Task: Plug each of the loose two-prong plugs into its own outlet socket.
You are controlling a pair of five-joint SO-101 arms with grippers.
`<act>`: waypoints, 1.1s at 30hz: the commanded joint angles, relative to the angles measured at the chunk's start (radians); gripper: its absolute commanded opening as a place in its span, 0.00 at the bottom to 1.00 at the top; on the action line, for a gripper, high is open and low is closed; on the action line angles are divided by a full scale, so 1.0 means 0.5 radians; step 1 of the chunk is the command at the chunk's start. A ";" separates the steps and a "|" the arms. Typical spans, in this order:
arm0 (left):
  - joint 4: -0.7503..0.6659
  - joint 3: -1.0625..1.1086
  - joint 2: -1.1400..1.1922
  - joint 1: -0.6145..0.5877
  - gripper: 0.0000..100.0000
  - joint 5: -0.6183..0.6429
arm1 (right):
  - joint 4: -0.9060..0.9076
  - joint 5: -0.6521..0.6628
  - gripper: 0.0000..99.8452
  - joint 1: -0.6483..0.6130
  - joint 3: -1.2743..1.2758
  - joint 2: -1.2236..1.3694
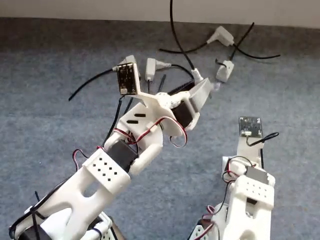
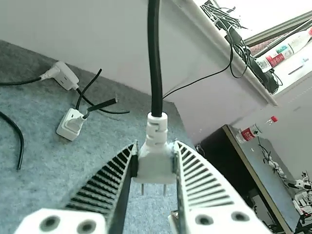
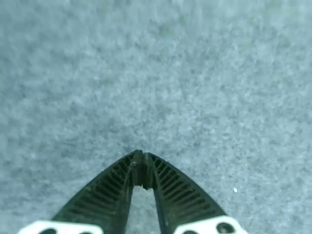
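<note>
L gripper [image 2: 155, 153] is clamped on a white two-prong plug [image 2: 155, 168], prongs turned toward the gripper base, w/ black cable [image 2: 155, 58] leading away. In high view, a white socket block [image 1: 226, 70] is seen at approx. 2 o'clock from the plug, near but apart. A second socket block [image 1: 222, 36] is at 1 o'clock, farther. Labels on bottles [image 2: 273, 57] are too small to be read. R arm [image 1: 250, 187] is placed at 5 o'clock. R gripper [image 3: 144, 170] has its fingers pressed together, nothing held, over grey carpet [image 3: 156, 73].

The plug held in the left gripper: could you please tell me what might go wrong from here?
The stiff black cord could twist the plug between the left gripper's fingers. The outlet block lies loose on the carpet, so it may slide when pushed; the right gripper is not steadying it.
</note>
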 commanded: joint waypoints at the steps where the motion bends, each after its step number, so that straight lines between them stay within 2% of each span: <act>1: -0.052 0.032 -0.066 -0.035 0.01 0.114 | 0.146 -0.190 0.01 -0.272 0.057 -0.563; 4: -0.071 0.084 -0.066 -0.023 0.01 0.129 | 0.450 -0.319 0.01 -0.514 -0.023 -0.870; 6: -0.123 0.112 -0.069 -0.011 0.01 0.135 | 0.615 -0.457 0.01 -0.612 -0.149 -0.990; 8: -0.230 0.146 -0.069 0.017 0.01 0.224 | 0.680 -0.488 0.01 -0.667 -0.253 -1.036; 12: -0.546 0.327 -0.072 0.048 0.01 0.792 | 0.677 -0.488 0.01 -0.683 -0.299 -1.014; 14: -0.779 0.450 -0.066 0.038 0.01 0.964 | 0.680 -0.488 0.01 -0.683 -0.327 -1.020; 17: -1.096 0.621 -0.066 0.029 0.01 0.976 | 0.692 -0.491 0.01 -0.686 -0.468 -1.005; 20: -1.249 0.732 -0.066 0.032 0.01 0.973 | 0.692 -0.491 0.01 -0.692 -0.612 -1.002; 25: -1.246 0.775 -0.066 0.112 0.01 0.970 | 0.692 -0.491 0.01 -0.876 -0.747 -0.950; 28: -1.246 0.809 -0.063 0.158 0.01 0.964 | 0.689 -0.519 0.01 -0.895 -0.858 -0.735; 33: -1.246 0.830 -0.066 0.272 0.01 0.706 | 0.741 -0.562 0.01 -0.891 -1.162 -0.219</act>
